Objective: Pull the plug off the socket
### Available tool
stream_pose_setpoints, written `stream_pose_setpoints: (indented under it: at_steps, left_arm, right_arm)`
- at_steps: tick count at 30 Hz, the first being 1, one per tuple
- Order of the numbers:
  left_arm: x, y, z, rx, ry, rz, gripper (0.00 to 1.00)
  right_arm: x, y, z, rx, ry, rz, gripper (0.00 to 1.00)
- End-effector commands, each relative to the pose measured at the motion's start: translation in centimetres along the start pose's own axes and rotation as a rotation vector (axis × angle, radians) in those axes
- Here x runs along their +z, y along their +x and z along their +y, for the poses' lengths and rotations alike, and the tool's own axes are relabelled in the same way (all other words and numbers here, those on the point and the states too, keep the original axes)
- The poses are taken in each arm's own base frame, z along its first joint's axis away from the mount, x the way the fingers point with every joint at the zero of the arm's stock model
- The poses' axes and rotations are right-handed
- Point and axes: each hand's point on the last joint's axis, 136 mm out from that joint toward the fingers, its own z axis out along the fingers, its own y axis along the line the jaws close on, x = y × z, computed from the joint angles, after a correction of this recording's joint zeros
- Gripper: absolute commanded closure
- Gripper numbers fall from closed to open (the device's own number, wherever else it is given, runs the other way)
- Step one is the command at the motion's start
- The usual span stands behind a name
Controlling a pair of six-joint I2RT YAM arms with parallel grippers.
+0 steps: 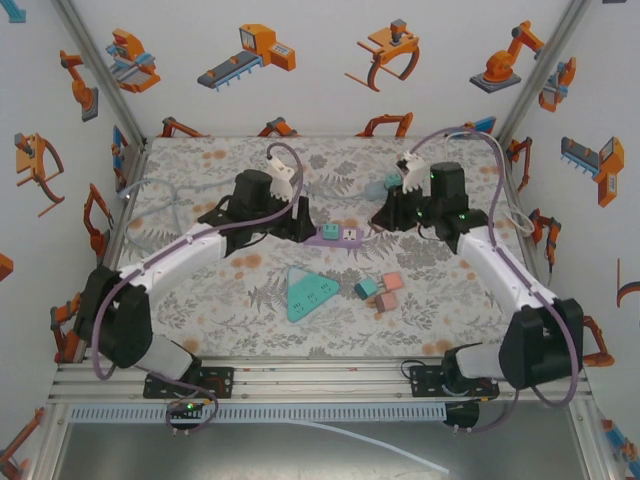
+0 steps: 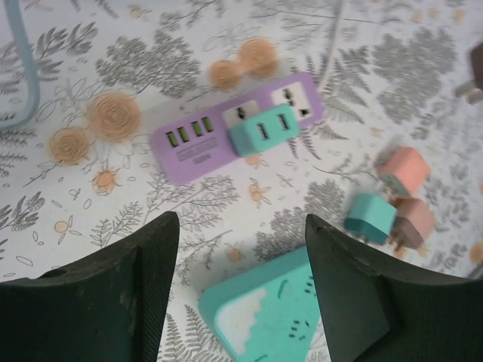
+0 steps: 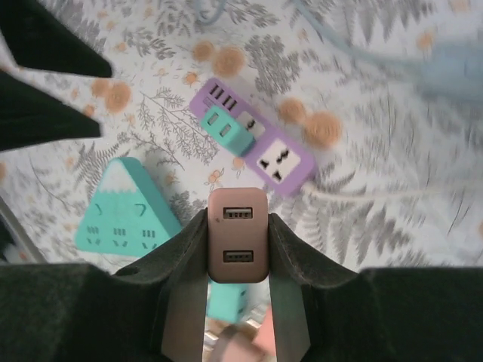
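Note:
A purple power strip (image 2: 189, 147) lies on the floral table, with a teal plug (image 2: 263, 130) seated in its middle socket. My left gripper (image 2: 241, 294) hangs open above the table, by the left end of the strip, with nothing between its fingers. My right gripper (image 3: 237, 241) is shut on a brown two-port USB plug (image 3: 237, 235), held in the air to the right of the strip (image 3: 287, 170) and apart from the teal plug (image 3: 226, 130). From above, the strip (image 1: 340, 236) lies between the left gripper (image 1: 300, 225) and the right gripper (image 1: 385, 215).
A teal triangular socket block (image 1: 308, 292) lies near of the strip. Three loose plugs sit to its right: teal (image 2: 371, 217), pink (image 2: 405, 170), brown (image 2: 413, 223). The strip's white cable (image 3: 377, 192) runs off to the right. A pale blue cable (image 1: 150, 185) lies at the back left.

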Motion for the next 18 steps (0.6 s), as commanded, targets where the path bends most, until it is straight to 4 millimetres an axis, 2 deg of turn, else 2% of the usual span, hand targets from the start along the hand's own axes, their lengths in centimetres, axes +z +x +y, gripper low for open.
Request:
stream_pose_setpoints:
  at_steps: [1, 5, 9, 13, 17, 18]
  left_arm:
    - [-1.9, 0.5, -3.9, 0.204, 0.144, -0.044, 0.35]
    - [-4.5, 1.1, -6.8, 0.317, 0.256, -0.112, 0.3]
    - [-5.9, 2.9, -9.3, 0.406, 0.382, -0.087, 0.21]
    - [-6.5, 3.6, -10.2, 0.449, 0.412, -0.098, 0.11]
    - [-6.4, 3.3, -10.0, 0.466, 0.391, -0.13, 0.01]
    - [-6.3, 3.2, -9.9, 0.47, 0.384, -0.131, 0.03]
  right_arm:
    - [-1.9, 2.1, -2.1, 0.298, 0.106, -0.034, 0.77]
    - [-4.5, 5.4, -4.9, 0.45, 0.246, -0.079, 0.77]
    - [-7.3, 11.1, -8.3, 0.63, 0.463, -0.129, 0.77]
    - [-8.6, 15.2, -9.2, 0.73, 0.529, -0.179, 0.79]
    - [-8.6, 17.7, -9.2, 0.752, 0.525, -0.169, 0.83]
    - [-8.3, 18.0, -9.0, 0.753, 0.507, -0.162, 0.83]
